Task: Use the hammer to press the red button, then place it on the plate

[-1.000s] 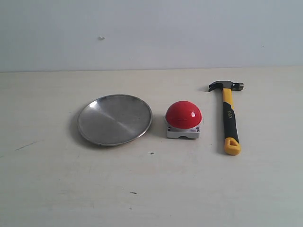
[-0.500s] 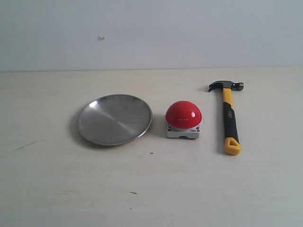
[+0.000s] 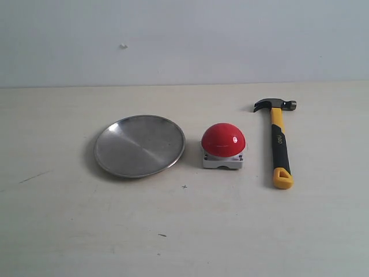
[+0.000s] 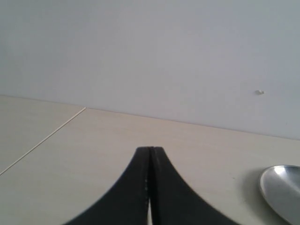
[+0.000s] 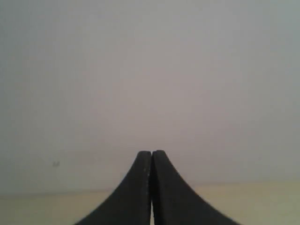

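Across the bench [image 3: 184, 231] the plate [image 3: 139, 145], red button [image 3: 223, 140] and hammer [image 3: 279, 144] lie in a spaced row, the hammer flat at the right, seemingly for that arm; the left tool [image 4: 150, 154] is pinched together well away from the plate, and the right tool [image 5: 151, 157] likewise, empty.
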`<state>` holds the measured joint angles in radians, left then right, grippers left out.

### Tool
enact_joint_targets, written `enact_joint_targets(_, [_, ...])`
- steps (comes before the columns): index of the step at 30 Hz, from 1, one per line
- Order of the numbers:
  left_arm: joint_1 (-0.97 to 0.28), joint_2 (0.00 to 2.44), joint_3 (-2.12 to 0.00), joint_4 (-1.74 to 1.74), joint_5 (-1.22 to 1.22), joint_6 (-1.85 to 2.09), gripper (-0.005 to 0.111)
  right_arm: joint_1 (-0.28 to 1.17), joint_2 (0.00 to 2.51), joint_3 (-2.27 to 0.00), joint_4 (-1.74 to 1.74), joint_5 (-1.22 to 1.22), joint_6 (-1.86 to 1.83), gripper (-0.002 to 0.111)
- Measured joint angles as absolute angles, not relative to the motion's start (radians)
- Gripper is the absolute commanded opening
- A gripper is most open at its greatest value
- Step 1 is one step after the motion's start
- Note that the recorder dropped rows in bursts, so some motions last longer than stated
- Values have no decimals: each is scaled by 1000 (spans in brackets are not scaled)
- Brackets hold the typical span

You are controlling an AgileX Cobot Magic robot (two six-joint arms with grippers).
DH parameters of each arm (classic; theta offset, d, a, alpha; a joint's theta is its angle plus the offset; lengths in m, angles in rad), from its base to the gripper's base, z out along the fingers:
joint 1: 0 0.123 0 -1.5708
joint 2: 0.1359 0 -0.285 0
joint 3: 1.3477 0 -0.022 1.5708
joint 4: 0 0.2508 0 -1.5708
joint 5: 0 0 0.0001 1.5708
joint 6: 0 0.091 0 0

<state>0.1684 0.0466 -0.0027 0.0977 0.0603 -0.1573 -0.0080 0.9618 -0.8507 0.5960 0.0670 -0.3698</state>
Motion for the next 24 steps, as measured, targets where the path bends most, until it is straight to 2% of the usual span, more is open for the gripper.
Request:
enact_joint_targets(8, [168,47,-3,98,60,-157,0,-8,1346,-1115,443,440,-315,2])
enact_joint_targets(10, [168,47,-3,98,60,-157,0,-8,1450,-1206,298,607,-226,9])
enact_joint_targets(11, [168,47,-3,98,60,-157,0,-8,1505,-1246,251,661,-177,18])
enact_joint_targets(12, [168,47,-3,98,60,-157,0,-8,1612,-1347,83,843,-32,22])
enact_joint_targets(14, [168,47,-3,98,60,-157,0,-9,1733,-1462,-105,1032,145,36])
enact_joint_targets(16, [168,47,-3,98,60,-157,0,-13,1810,-1511,-151,1066,198,39])
enact_joint_targets(24, [168,47,-3,100,60,-157,0,-13,1971,-1523,-230,894,198,39])
